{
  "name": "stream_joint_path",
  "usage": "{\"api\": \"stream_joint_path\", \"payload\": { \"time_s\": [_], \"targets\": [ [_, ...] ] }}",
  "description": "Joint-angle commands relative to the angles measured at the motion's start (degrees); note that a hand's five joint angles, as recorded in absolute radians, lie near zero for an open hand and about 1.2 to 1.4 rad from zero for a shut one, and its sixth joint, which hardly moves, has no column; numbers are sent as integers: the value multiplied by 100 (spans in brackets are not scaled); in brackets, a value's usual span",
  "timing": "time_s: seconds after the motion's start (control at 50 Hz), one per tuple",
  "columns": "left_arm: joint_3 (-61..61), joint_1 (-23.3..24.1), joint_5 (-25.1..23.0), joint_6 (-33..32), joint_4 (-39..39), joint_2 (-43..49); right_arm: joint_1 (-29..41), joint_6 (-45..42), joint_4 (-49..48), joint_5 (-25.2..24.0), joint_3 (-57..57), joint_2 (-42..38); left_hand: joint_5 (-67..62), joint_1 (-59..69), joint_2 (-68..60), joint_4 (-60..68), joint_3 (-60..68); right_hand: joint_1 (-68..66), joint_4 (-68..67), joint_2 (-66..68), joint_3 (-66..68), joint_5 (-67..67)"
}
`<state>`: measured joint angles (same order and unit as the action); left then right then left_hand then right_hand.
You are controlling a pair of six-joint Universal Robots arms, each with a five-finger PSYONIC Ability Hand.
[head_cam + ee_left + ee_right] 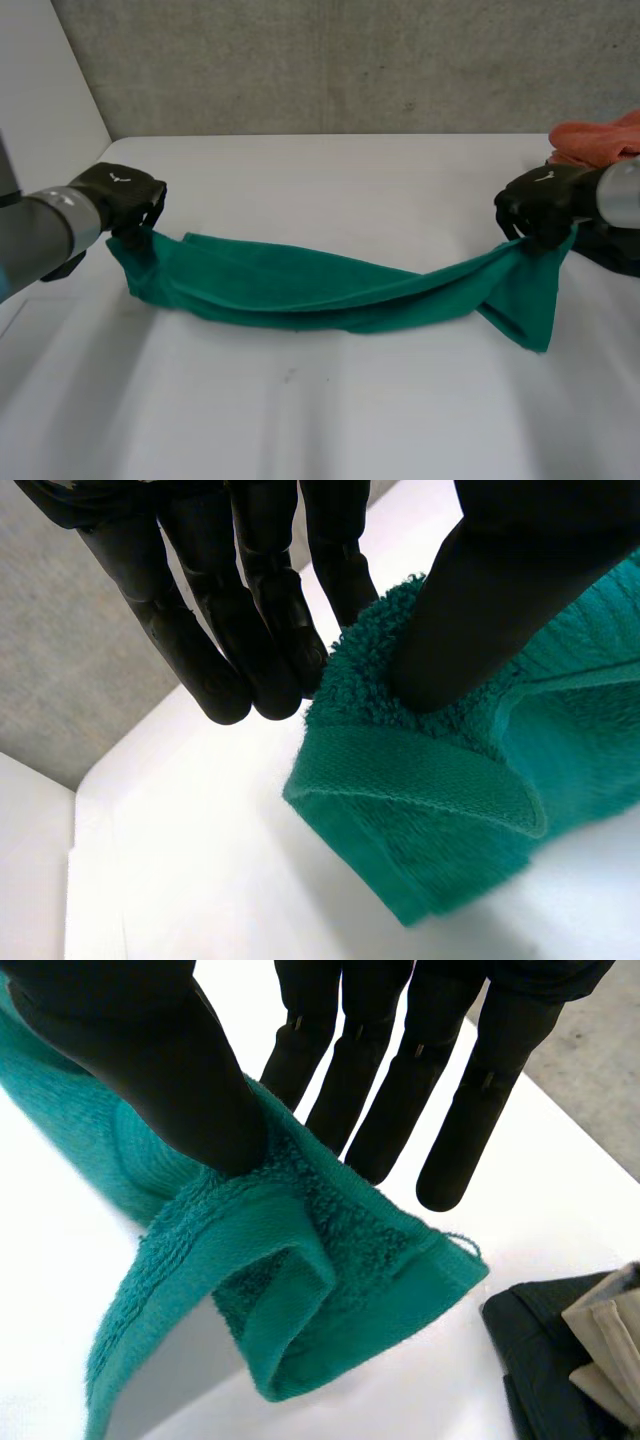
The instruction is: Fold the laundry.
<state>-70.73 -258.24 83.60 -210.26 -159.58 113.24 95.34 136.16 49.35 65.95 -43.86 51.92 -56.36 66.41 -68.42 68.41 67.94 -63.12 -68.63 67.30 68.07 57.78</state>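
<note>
The green towel (320, 285) is strung between both hands, its ends lifted and its bunched middle sagging onto the white counter (330, 440). The left hand (120, 195) pinches one end between thumb and fingers (270, 670); the right hand (540, 200) pinches the other end the same way, and a corner hangs below it. A coral cloth (595, 140) lies behind the right hand. Just beside that hand lie a dark garment (550, 1340) and a beige one (605, 1345). Each hand's back bears a small white mark, too small to read.
</note>
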Motion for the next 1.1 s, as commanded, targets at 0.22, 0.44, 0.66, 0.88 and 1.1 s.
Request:
{"api": "stream_joint_path", "payload": {
  "time_s": [0.22,0.44,0.66,0.88,1.1],
  "targets": [
    [3004,256,298,2147,-2595,207,380,3373,-7235,1167,-543,740,-1364,1359,-1158,1159,1206,-1688,-1137,1270,1193,1222],
    [1081,247,421,1524,-2314,374,354,3093,-6950,-90,-1749,390,-1364,1359,-1158,1159,1206,-1688,-1137,1270,1193,1222],
    [-563,353,289,1242,-2560,1077,301,811,-4455,-232,-2223,-753,-1364,1359,-1158,1159,1206,-1688,-1137,1270,1193,1222],
    [-995,186,34,1268,-2560,208,292,929,-3635,93,-2259,-394,-1364,1359,-1158,1159,1206,582,1134,-1000,-1077,-1048],
    [-1022,230,-45,1330,-2455,-109,468,957,-3591,164,-1873,-542,-1364,1359,-1158,1159,1206,1073,1625,-1491,-1568,-1539]
  ]
}}
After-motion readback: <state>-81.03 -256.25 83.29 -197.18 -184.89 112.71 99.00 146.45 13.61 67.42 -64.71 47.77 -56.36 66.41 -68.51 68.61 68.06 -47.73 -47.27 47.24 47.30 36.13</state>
